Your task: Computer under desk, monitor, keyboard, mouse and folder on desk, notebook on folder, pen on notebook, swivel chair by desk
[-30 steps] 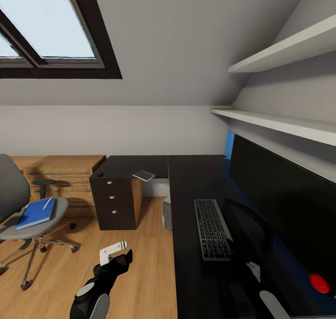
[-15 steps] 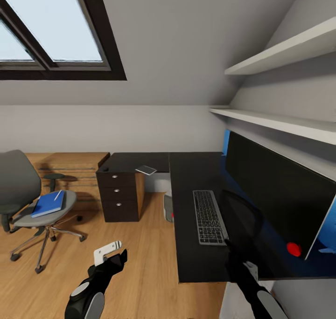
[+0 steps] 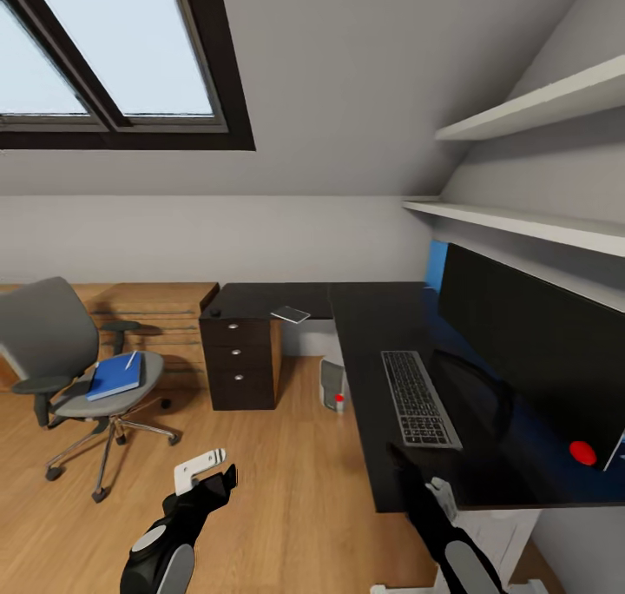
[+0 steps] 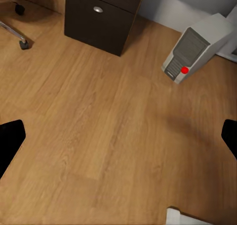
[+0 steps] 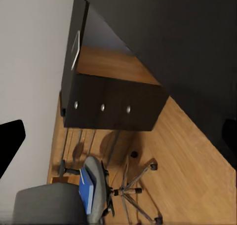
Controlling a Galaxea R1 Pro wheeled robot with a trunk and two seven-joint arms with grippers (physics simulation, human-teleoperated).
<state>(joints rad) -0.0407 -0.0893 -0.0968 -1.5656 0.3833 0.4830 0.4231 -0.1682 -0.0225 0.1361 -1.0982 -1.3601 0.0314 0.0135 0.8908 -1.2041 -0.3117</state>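
The grey swivel chair (image 3: 52,342) stands on the floor left of the black-topped desk (image 3: 373,377). A blue notebook (image 3: 115,375) lies on its seat with a thin white pen (image 3: 131,360) on top. The keyboard (image 3: 419,399) lies on the desk in front of the monitor (image 3: 538,351). The grey computer (image 3: 332,386) (image 4: 197,50) stands under the desk. A small dark lump, maybe the mouse (image 3: 214,313), sits on the drawer unit's top. My left gripper (image 3: 208,477) (image 4: 118,136) hangs open over bare floor. My right gripper (image 3: 417,481) (image 5: 118,141) is open beside the desk's front corner.
A black three-drawer unit (image 3: 241,364) (image 4: 101,18) (image 5: 113,106) carries the desk's far end, with a flat pale grey item (image 3: 291,314) on top. A wooden dresser (image 3: 148,316) stands behind the chair. A red round thing (image 3: 582,452) lies by the monitor. Shelves (image 3: 521,221) hang above.
The whole view has shifted as the camera moved back from the desk, so the chair and floor show more. My right arm now shows by the desk corner. The things have not moved.
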